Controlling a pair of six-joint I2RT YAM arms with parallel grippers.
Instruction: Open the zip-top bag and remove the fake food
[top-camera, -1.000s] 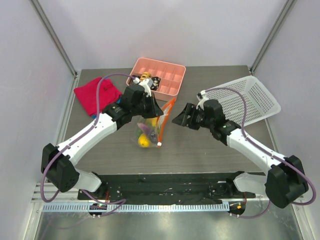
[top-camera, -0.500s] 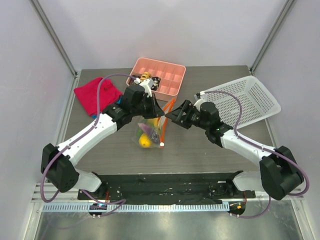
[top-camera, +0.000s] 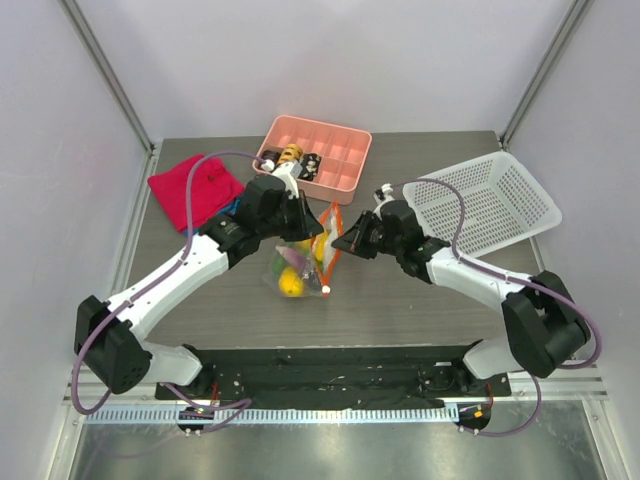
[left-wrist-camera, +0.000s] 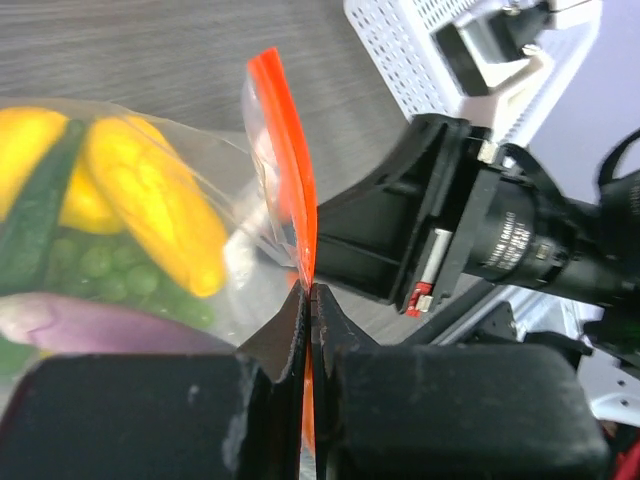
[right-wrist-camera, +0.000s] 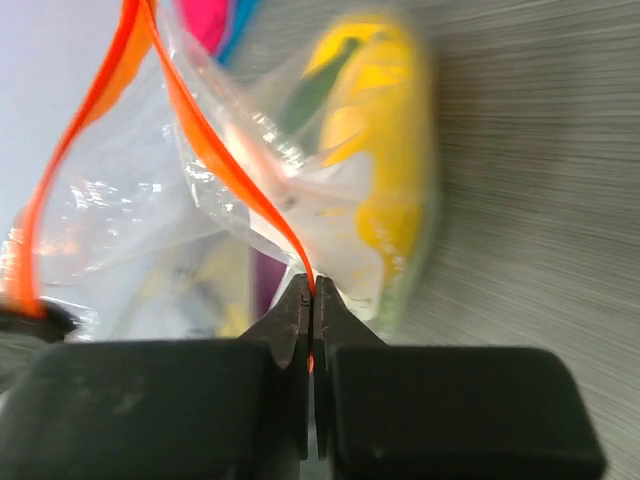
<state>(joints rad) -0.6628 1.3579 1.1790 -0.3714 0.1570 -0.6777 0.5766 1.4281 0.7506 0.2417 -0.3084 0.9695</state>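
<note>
Orange zipper strip (left-wrist-camera: 286, 150) runs up the middle of the left wrist view, its lower end clamped between the closed jaws of the left gripper (left-wrist-camera: 307, 295). Behind the clear plastic to the left lies the food (left-wrist-camera: 150, 205): yellow pieces, green grapes, a purple eggplant and a long dark green piece, all inside the bag (top-camera: 296, 268).

The right wrist view adds what that one hides. The right gripper (right-wrist-camera: 312, 292) is likewise closed on an orange lip. Above its tips the two lips split, one curving to the upper left, so the mouth stands partly open. The food here is only a yellow and green blur at the upper right.

From above, the bag sits at the centre of the table (top-camera: 420, 300), its strip edge raised between the two grippers, which nearly meet. This view shows the pink tray (top-camera: 335, 185) at the top centre, the white basket (top-camera: 500, 205) at the right and the red cloth (top-camera: 190, 190) at the left.
</note>
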